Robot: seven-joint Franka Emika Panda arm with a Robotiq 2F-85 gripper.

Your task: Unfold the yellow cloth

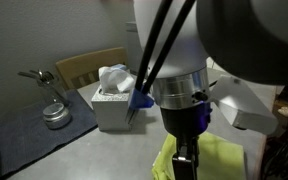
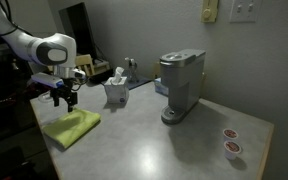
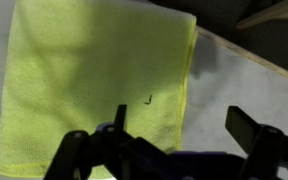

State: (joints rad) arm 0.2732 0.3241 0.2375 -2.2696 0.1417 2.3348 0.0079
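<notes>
The yellow cloth (image 3: 94,75) lies folded flat on the grey table. It also shows in both exterior views (image 2: 72,128) (image 1: 216,158), near the table's edge. My gripper (image 3: 179,130) hovers above the cloth's right edge with its jaws open and nothing between them. One finger is over the cloth, the other over bare table. In an exterior view the gripper (image 2: 63,98) hangs a little above the cloth's far end. In the close exterior view the arm hides much of the cloth.
A white tissue box (image 2: 115,90) (image 1: 115,95) stands behind the cloth. A grey coffee machine (image 2: 180,85) is at mid-table. Two small pods (image 2: 230,142) lie at the right side. A glass of metal utensils and a wooden chair back (image 1: 84,66) are beyond.
</notes>
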